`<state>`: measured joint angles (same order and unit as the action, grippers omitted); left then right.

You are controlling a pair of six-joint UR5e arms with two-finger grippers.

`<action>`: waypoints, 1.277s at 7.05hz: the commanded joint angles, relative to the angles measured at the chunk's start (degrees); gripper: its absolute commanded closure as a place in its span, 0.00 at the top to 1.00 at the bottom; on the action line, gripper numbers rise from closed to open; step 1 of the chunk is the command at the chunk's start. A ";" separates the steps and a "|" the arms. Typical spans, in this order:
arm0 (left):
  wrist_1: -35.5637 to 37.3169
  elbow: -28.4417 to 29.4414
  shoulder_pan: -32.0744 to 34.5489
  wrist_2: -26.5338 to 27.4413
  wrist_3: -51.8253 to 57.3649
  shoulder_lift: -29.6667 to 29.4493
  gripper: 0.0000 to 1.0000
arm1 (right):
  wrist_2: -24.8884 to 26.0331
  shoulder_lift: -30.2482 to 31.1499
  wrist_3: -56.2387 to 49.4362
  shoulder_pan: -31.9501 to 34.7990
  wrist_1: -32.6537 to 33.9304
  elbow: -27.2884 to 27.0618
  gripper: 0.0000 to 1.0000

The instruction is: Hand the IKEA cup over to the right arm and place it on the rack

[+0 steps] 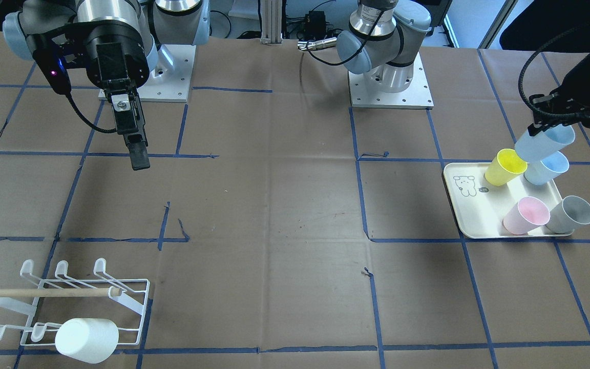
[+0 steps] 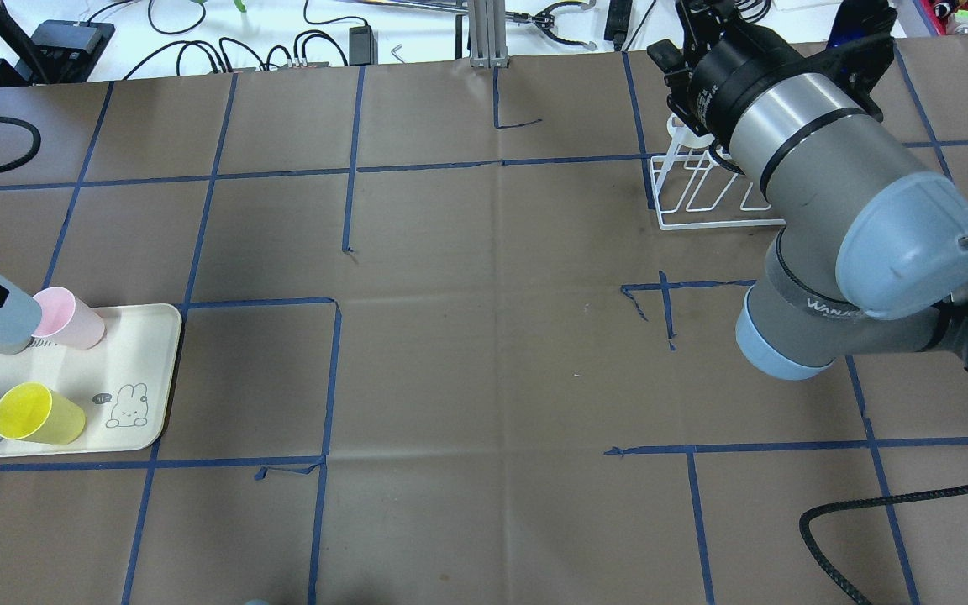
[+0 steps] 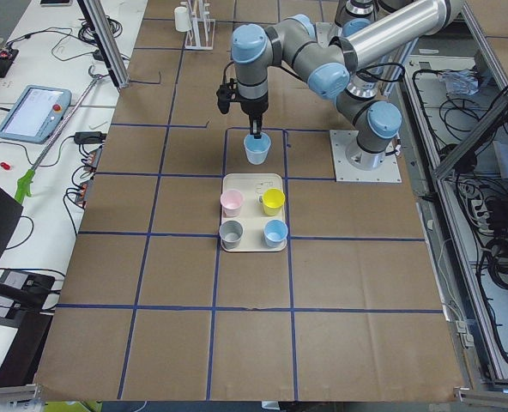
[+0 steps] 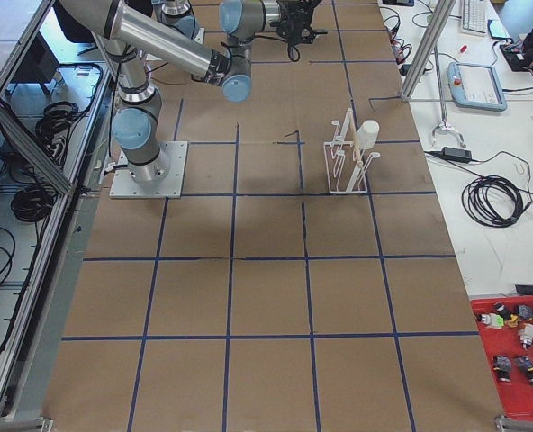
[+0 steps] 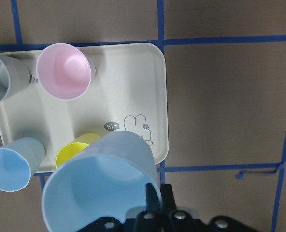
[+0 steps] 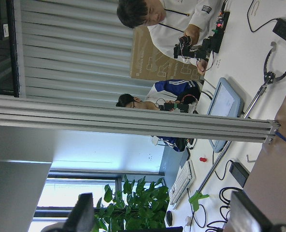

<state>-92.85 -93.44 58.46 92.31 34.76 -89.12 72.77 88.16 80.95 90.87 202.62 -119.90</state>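
My left gripper (image 5: 159,198) is clamped on the rim of the pale blue cup (image 5: 102,183). One finger is inside the wall and one is outside, so the jaws are almost together with only the thin plastic between them. The cup hangs mouth up in the air, above the tray (image 1: 479,218) and clear of it. This cream tray lies well in from the table edges on the robot's left side. On it stand a yellow cup (image 1: 505,166), a second blue cup (image 1: 546,168), a pink cup (image 1: 525,215) and a grey cup (image 1: 571,214). My right gripper (image 1: 139,154) hangs in the air over the far half of the table, well away from its own base. In the wrist view its fingers (image 6: 82,215) stand wide apart, closed on nothing. The rack (image 1: 69,293) stands near the far edge on the robot's right, and a white cup (image 1: 86,340) sits on one prong.
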 commanded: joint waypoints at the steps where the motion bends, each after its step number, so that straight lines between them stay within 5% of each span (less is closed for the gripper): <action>1: 2.73 6.57 5.15 -3.85 0.83 -6.21 0.00 | 0.00 -0.26 0.00 0.09 -0.03 0.01 1.00; 4: 15.19 8.20 8.95 -25.26 1.45 -11.07 0.00 | 0.00 -1.58 0.00 -0.08 0.14 -0.07 1.00; 6: 19.35 6.00 10.27 -38.80 5.91 -10.37 0.00 | 0.00 3.13 0.00 0.44 -0.21 -0.77 1.00; 8: 34.40 -0.48 11.41 -55.66 7.69 -11.33 0.01 | 0.00 3.43 0.00 0.27 -0.39 -1.13 1.00; 9: 42.41 -5.13 12.90 -58.01 7.95 -11.16 0.01 | 0.00 1.60 0.00 0.44 -0.30 -0.87 1.00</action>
<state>-59.86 -93.60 69.97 39.79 42.22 -100.25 72.77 91.12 80.95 91.24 202.30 -120.90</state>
